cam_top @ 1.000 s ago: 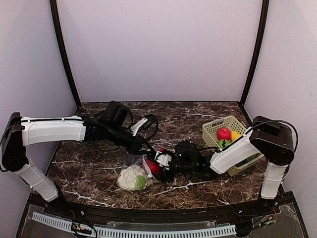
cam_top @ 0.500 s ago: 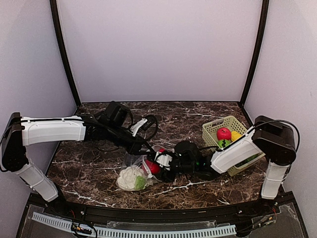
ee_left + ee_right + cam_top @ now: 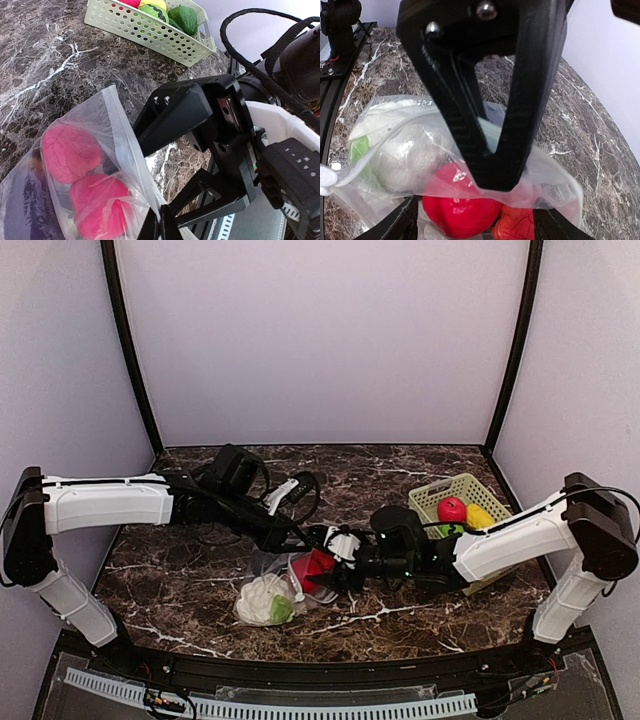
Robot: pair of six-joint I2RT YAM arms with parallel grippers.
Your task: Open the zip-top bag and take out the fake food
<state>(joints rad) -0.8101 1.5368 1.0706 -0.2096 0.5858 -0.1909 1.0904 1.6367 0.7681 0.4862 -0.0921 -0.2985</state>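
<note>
Bag mouth pinched up, right arm at the fruit inside.

On the marble table, well left of the green basket, the zip-top bag lies near-centre with the fake food inside it. The left gripper is clenched on the bag's upper film. The right gripper reaches in from the right, jaws spread wide either side of the red fruits; whether its pads bite cannot be told. The cauliflower sits at the bag's near-left end. Likely trouble: the fingers trap film along with a fruit, so the whole floppy bag drags along. Or the thin pinch slips and the mouth collapses.
</note>
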